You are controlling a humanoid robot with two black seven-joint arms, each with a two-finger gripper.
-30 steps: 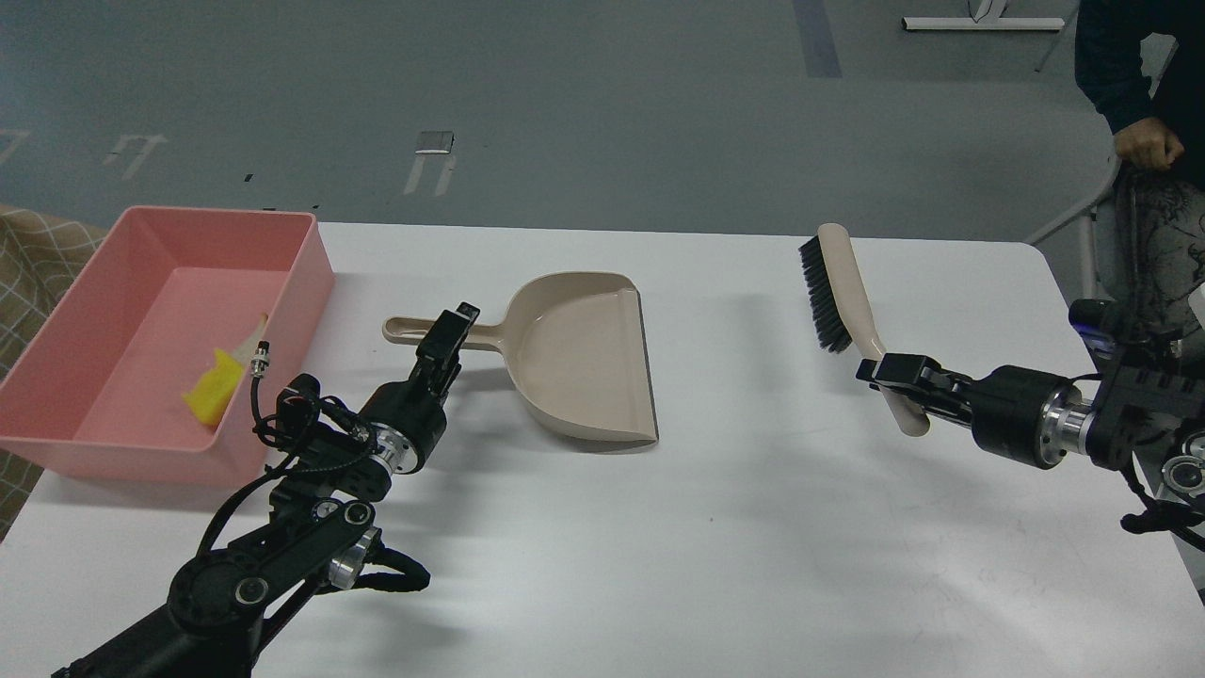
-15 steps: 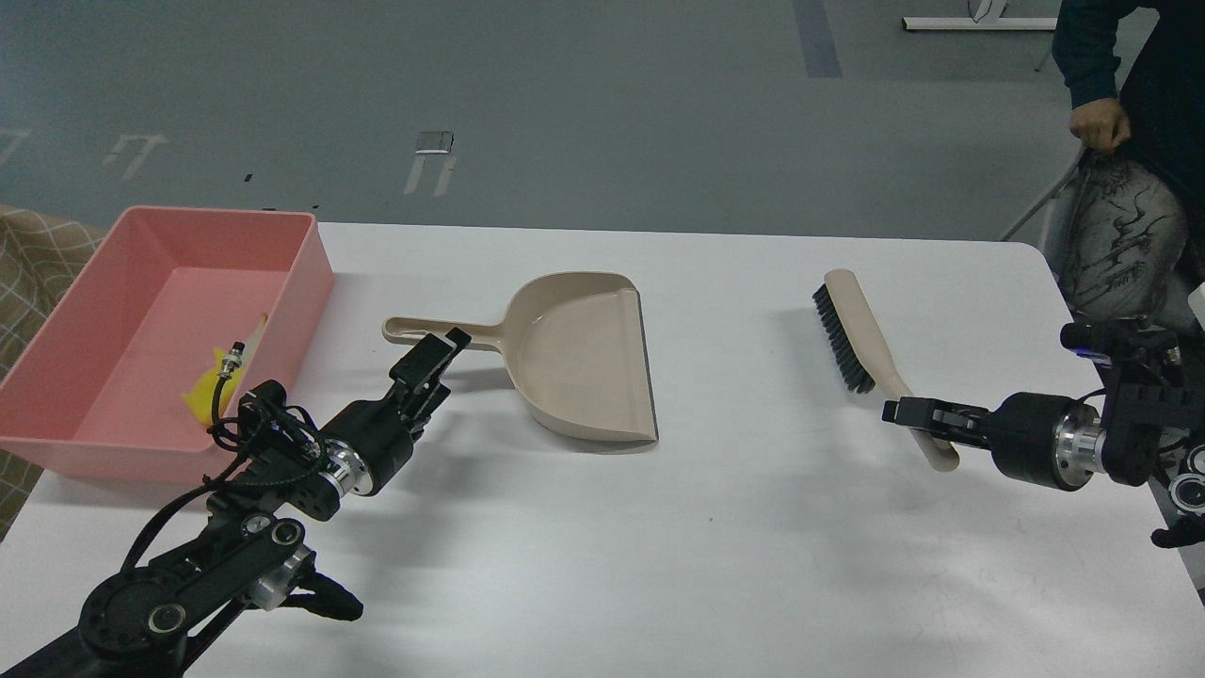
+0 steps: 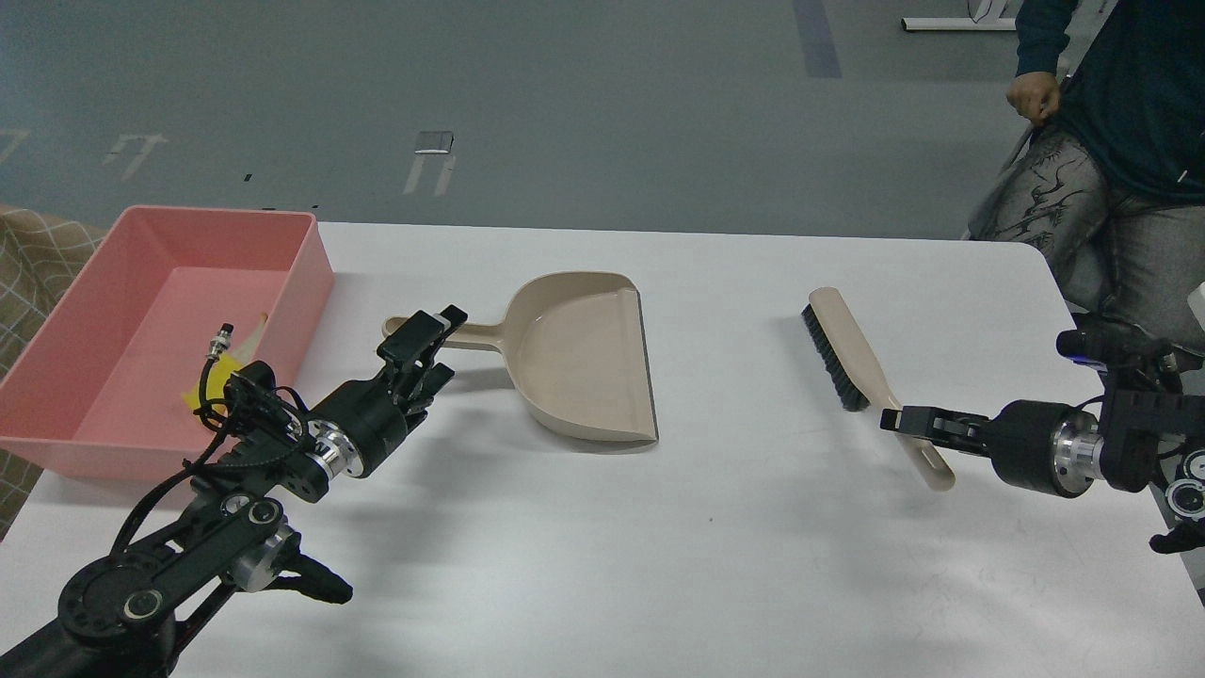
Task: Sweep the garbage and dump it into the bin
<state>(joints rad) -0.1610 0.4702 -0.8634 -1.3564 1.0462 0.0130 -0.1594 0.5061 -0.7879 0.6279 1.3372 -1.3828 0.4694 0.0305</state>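
Note:
The pink bin stands at the table's left edge. The yellow sponge piece lies inside it, partly hidden by my left arm, with a sliver of the whitish wedge beside it. My left gripper is open, just left of the beige dustpan, close to its handle but not gripping it. My right gripper is shut on the handle of the beige brush, which lies low on the table at the right, bristles facing left.
A person stands off the table's far right corner. A checked cloth shows left of the bin. The white table stretches between the two arms.
My right gripper has lowered the brush from a raised pose down to the table. My left gripper has drawn back from the dustpan handle, and its fingers now stand apart. The person moved left.

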